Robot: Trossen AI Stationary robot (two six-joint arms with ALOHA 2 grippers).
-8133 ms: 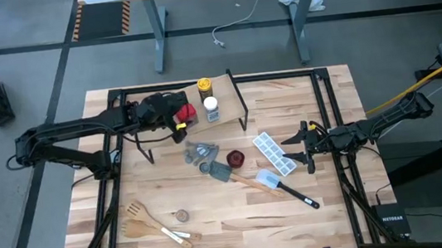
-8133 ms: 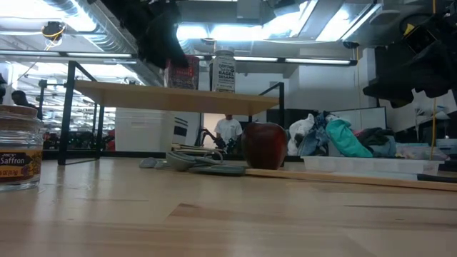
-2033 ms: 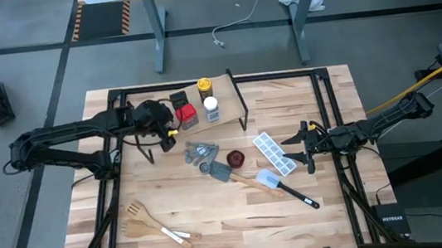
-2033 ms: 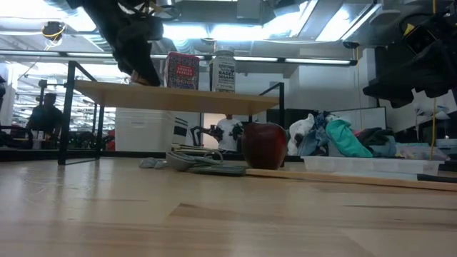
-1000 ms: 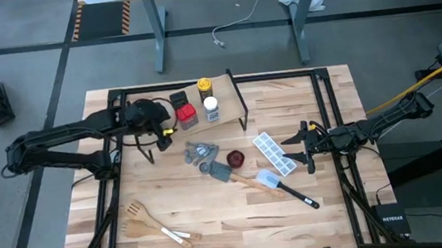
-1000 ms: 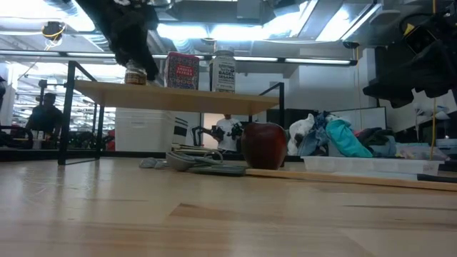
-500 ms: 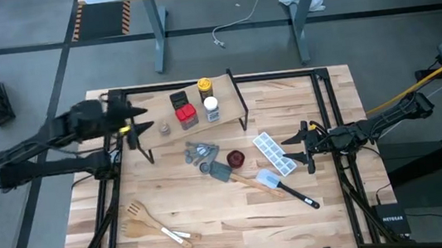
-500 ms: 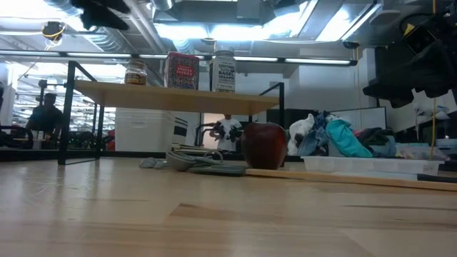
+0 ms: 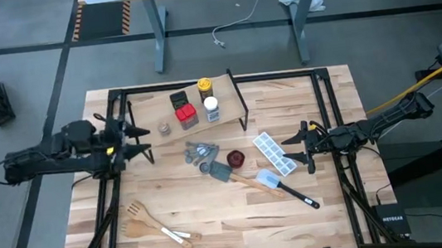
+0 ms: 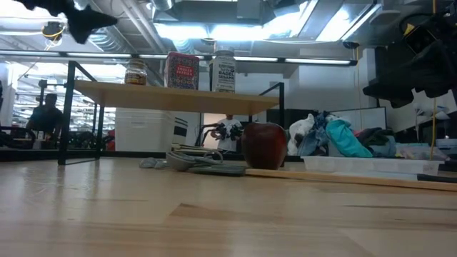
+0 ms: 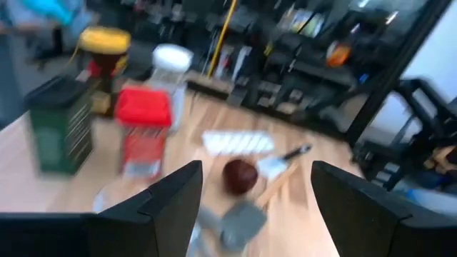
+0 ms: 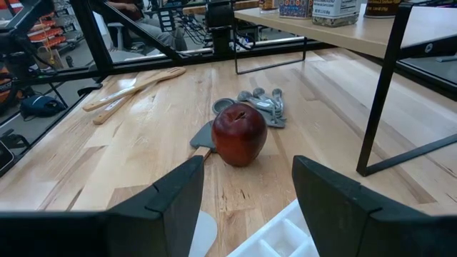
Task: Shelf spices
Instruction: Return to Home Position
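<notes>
The shelf (image 9: 227, 106) stands at the table's far middle and carries the spices. A dark grey tin (image 9: 177, 100), a red tin (image 9: 186, 114), a yellow-capped jar (image 9: 204, 85), a white-capped jar (image 9: 210, 104) and a tiny grey-brown jar (image 9: 164, 128) all stand upright on its plank. My left gripper (image 9: 138, 142) hangs open and empty near the table's left edge, just left of the shelf, pointing toward it. My right gripper (image 9: 297, 149) waits open and empty at the table's right.
Grey measuring spoons (image 9: 201, 151), a round dark-red apple (image 9: 236, 157), an ice tray (image 9: 274, 153) and a spatula (image 9: 282, 185) lie in the table's middle. Wooden utensils (image 9: 153, 223) lie near the front left. Black frame rails run along the table's sides.
My left gripper has drawn back from the tiny jar on the shelf toward the table's left edge, tipping from pointing down to nearly level. The tiny jar has stayed standing on the shelf's left part.
</notes>
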